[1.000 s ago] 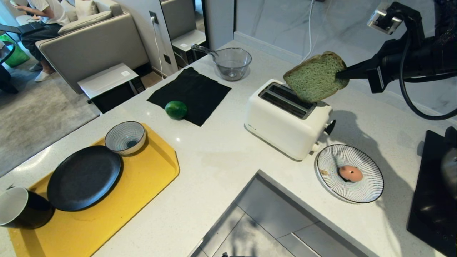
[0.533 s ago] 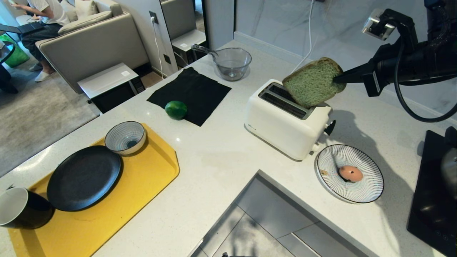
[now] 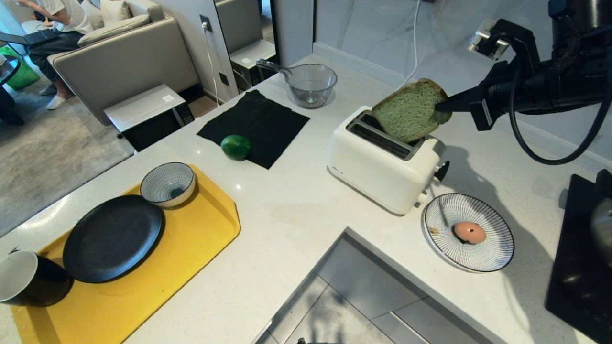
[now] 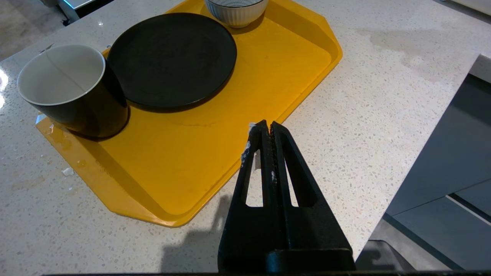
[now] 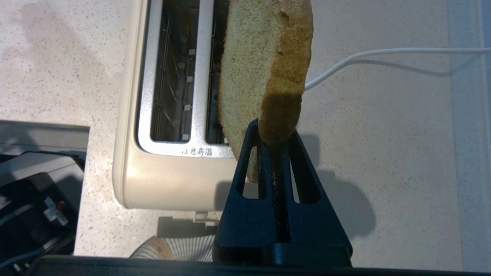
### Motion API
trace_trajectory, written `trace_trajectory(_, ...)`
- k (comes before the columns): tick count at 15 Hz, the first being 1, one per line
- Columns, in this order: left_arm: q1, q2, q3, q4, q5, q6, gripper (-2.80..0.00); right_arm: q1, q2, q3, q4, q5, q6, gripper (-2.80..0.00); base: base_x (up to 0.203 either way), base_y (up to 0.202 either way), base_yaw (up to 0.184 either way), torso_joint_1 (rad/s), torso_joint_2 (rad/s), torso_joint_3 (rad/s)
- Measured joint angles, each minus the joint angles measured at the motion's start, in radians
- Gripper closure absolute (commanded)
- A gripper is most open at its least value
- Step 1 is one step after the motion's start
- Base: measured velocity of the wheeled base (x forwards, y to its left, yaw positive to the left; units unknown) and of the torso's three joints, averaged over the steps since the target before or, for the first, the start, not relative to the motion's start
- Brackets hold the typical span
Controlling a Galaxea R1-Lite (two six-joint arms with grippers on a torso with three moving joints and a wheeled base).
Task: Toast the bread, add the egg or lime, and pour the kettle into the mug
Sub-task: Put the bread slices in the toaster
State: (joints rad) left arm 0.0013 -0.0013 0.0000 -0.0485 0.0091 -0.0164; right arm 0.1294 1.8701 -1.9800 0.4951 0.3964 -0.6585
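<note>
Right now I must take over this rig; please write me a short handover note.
Right tool: shut on the bread, held tilted over the toaster, lower corner at the far slot, not yet inside.
Left tool: shut, empty, parked in front of the yellow tray.
Egg on the striped plate; lime at the black cloth's edge; mug on the tray's corner. Kettle not clearly in view.
Done: bread picked up.
Left: insert bread and toast, add egg or lime, pour the kettle.
</note>
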Motion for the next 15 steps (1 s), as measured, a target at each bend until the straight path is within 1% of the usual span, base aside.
trace_trajectory(6, 0.000, 0.000, 0.000, 0.000, 0.000, 0.000, 0.00, 0.008, 0.011, 0.001, -0.011, 0.000, -0.006, 0.00, 0.000, 0.000, 0.000, 0.000, 0.00, 0.000)
trace_trajectory(11, 0.000, 0.000, 0.000, 0.000, -0.001, -0.001, 0.00, 0.005, 0.001, 0.003, -0.001, -0.002, -0.073, 0.00, 0.000, 0.000, 0.000, 0.000, 0.00, 0.000)
trace_trajectory(13, 0.000, 0.000, 0.000, 0.000, 0.000, -0.001, 0.00, 0.003, -0.005, 0.005, 0.029, -0.002, -0.112, 0.00, 0.000, 0.000, 0.000, 0.000, 0.00, 0.000)
trace_trajectory(15, 0.000, 0.000, 0.000, 0.000, 0.000, -0.002, 0.00, 0.003, -0.011, 0.005, 0.058, -0.004, -0.131, 0.00, 0.000, 0.000, 0.000, 0.000, 0.00, 0.000)
